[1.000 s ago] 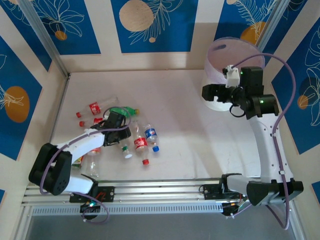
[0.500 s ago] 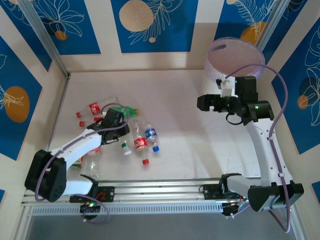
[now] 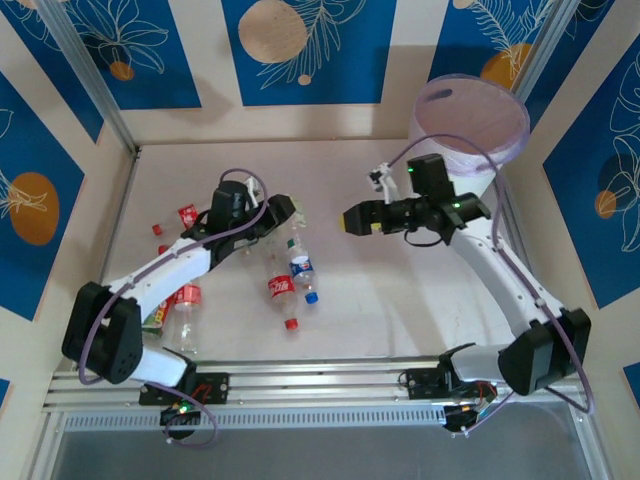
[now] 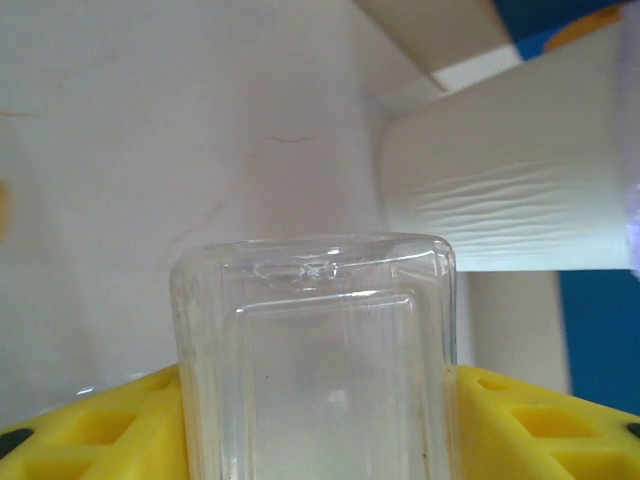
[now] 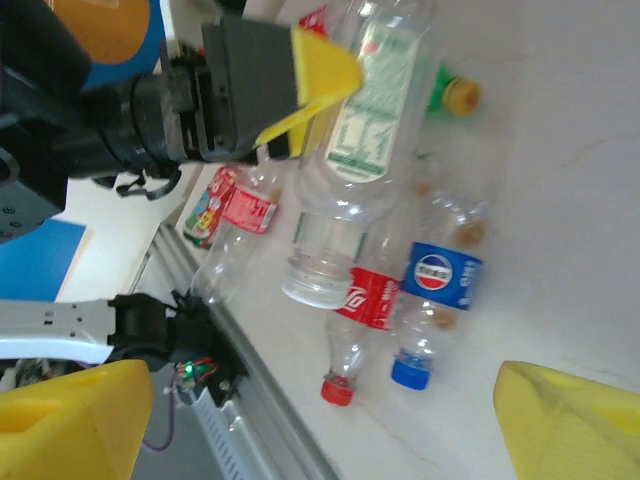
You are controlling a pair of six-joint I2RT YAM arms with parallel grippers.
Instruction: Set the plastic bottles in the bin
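Left claw is partly closed around a clear bottle with no cap and holds it over the other bottles, which lie on the table. Right claw is wide open with nothing in it, just across from the left one. Behind it, the bin stands in the far right corner.

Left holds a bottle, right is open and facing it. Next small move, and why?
Probably ease the right end effector forward around the clear bottle gripped by the left end effector. Its jaws are open and aimed at it, and the bin stands on the right arm's side.
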